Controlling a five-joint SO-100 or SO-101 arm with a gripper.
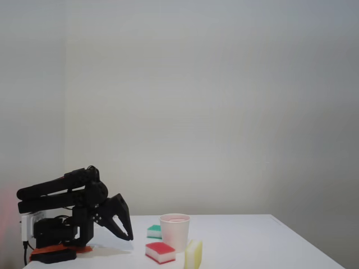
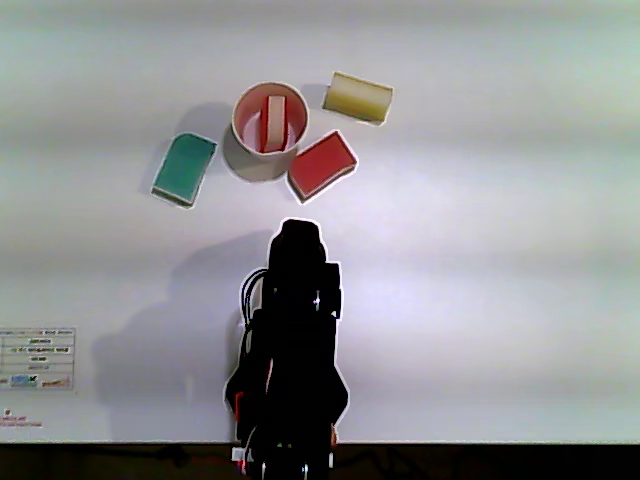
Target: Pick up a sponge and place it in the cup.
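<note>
Arm folding low over its base at left of fixed view, gripper (image 1: pixel 127 234) pointing down at table (image 1: pixel 269 241), jaws looking near closed, gripping nothing. Sponge (image 2: pixel 273 122) standing on edge inside cup (image 2: pixel 243 103). Second red sponge (image 2: pixel 323 165) lying just beside cup; green sponge (image 2: pixel 184 168) and yellow sponge (image 2: pixel 358 97) flanking it
</note>
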